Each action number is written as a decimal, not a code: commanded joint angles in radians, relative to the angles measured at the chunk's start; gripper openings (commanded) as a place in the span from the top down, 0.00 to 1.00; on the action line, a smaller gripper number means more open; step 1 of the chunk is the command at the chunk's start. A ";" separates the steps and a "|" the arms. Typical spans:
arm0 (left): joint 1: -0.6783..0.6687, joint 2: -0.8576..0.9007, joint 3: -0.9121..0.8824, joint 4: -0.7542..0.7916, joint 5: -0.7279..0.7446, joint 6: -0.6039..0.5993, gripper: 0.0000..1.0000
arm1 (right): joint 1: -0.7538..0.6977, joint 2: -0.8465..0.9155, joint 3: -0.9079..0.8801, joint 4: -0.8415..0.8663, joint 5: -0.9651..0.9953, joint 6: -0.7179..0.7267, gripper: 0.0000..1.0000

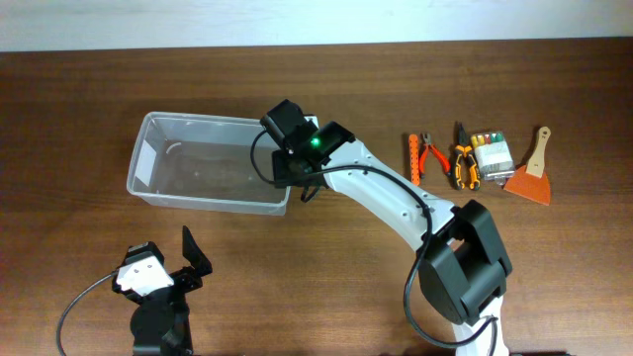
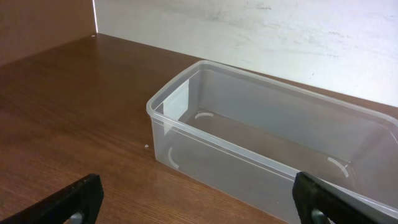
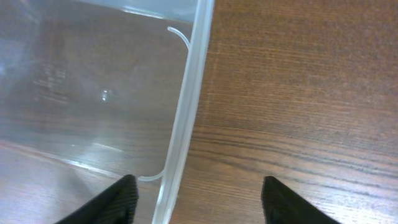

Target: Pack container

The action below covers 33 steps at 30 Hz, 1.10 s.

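Note:
The clear plastic container (image 1: 139, 163) lies empty on the wooden table, left of centre. My right gripper (image 1: 288, 156) is open at the container's right end. In the right wrist view the gripper (image 3: 196, 186) straddles the container's rim (image 3: 186, 106), with one finger over the inside and one over the table. My left gripper (image 1: 184, 269) is open and empty near the front left edge. In the left wrist view the gripper (image 2: 196, 199) faces the container (image 2: 205, 140) from a short distance.
Hand tools lie in a row at the right: an orange tool (image 1: 411, 158), red pliers (image 1: 432, 153), orange-and-black pliers (image 1: 464, 164), a small bit case (image 1: 492, 153) and a wooden-handled scraper (image 1: 532, 176). A pale wall runs along the table's far edge.

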 commanded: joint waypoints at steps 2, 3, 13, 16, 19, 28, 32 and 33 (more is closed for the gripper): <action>-0.004 -0.004 -0.004 -0.001 -0.004 0.009 0.01 | 0.005 0.027 0.018 0.009 0.024 0.004 0.51; -0.004 -0.004 -0.004 -0.001 -0.003 0.009 0.01 | 0.005 0.031 0.018 0.011 0.024 0.004 0.51; -0.004 -0.004 -0.004 -0.001 -0.004 0.009 0.01 | -0.003 0.087 0.018 0.007 0.023 -0.003 0.84; -0.004 -0.004 -0.004 -0.001 -0.004 0.009 0.01 | -0.009 0.087 0.018 0.006 0.024 -0.004 0.96; -0.004 -0.004 -0.004 -0.001 -0.004 0.009 0.01 | -0.024 0.087 0.018 0.002 0.027 -0.045 0.96; -0.004 -0.004 -0.004 -0.001 -0.004 0.009 0.01 | -0.187 0.085 0.018 -0.143 0.090 0.014 0.96; -0.004 -0.004 -0.004 -0.001 -0.004 0.009 0.01 | -0.297 0.085 0.018 -0.222 0.080 0.037 0.96; -0.004 -0.004 -0.004 -0.001 -0.004 0.009 0.01 | -0.320 0.085 0.018 -0.239 0.080 0.034 0.96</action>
